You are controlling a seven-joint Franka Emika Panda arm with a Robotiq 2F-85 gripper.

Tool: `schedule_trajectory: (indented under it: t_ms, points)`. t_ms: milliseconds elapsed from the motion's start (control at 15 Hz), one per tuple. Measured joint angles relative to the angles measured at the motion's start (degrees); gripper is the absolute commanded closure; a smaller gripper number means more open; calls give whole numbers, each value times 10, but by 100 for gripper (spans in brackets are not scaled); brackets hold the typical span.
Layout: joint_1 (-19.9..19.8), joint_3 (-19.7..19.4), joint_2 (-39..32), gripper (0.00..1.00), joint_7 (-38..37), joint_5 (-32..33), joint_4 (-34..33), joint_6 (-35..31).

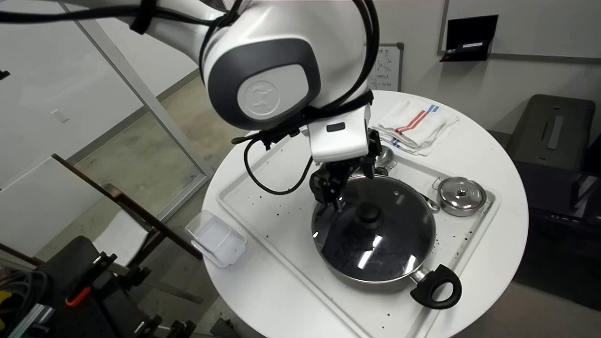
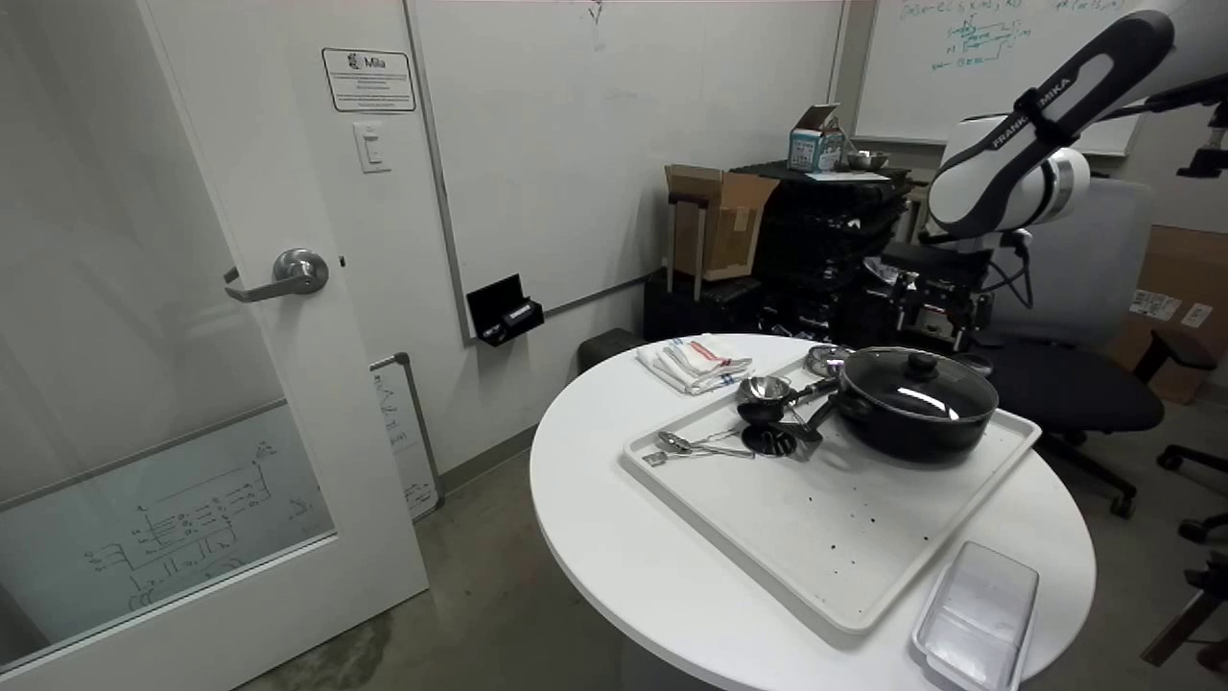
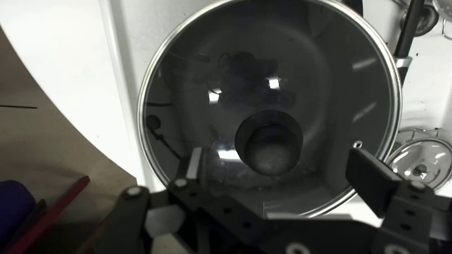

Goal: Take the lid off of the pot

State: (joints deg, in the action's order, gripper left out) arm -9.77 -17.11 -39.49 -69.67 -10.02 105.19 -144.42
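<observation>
Atop the pot point(image 2: 919, 440): lid point(image 1: 404, 237), dark glass, thin metal rim point(image 3: 397, 97), black knob point(image 1: 369, 212)
Fingers point(image 3: 370, 180): spread, clear of the knob
Rim, wrist view: top cut off, bottom partly hidden by fingers

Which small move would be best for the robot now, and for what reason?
Probably lower the open gripper a little towards the black knob before closing it. In the wrist view, the knob appears between the spread fingers; in an exterior view, the gripper seems to hang higher than the lid, which sits on the pot.
</observation>
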Motion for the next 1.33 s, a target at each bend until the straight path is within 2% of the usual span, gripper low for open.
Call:
schedule_trajectory:
  t_ms: [400, 933, 1067, 1333]
  points:
    - [3, -14, -51, 0, -55, 0, -31, -55]
    - [7, -18, -95, 0, -89, 0, -58, -70]
    - [8, -18, -99, 26, -91, 0, -59, -72]
    - [8, -19, -100, 56, -91, 0, -60, -74]
